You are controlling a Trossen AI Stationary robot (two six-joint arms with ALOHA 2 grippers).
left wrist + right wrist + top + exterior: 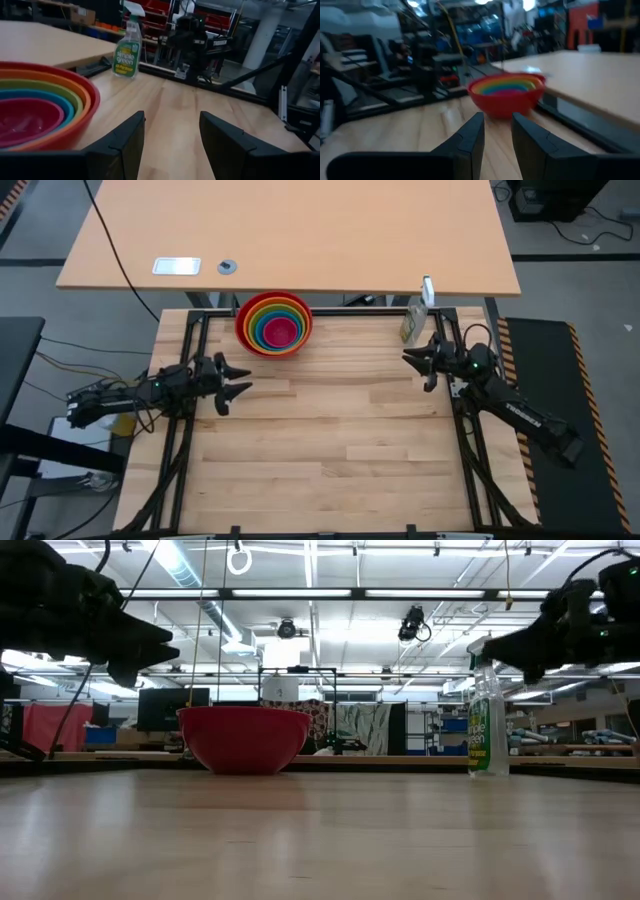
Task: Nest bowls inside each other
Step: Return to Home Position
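Observation:
Several glossy bowls (274,322) sit nested at the far edge of the wooden table, left of its middle. The red one is outermost and the pink one innermost, and the red bowl's base (243,768) rests on the tabletop. My left gripper (246,378) hovers open over the table's left side, pointing level toward the right, with the stack (40,110) just beyond its far side. My right gripper (410,360) hovers over the right side and points level toward the stack (506,92). Its fingers stand a narrow gap apart with nothing between them.
A green spray bottle (413,325) stands upright at the table's far right corner, close to my right gripper. A large tan desk (300,230) lies beyond the far edge. Bare wood spreads over the middle and near part of the table (330,450).

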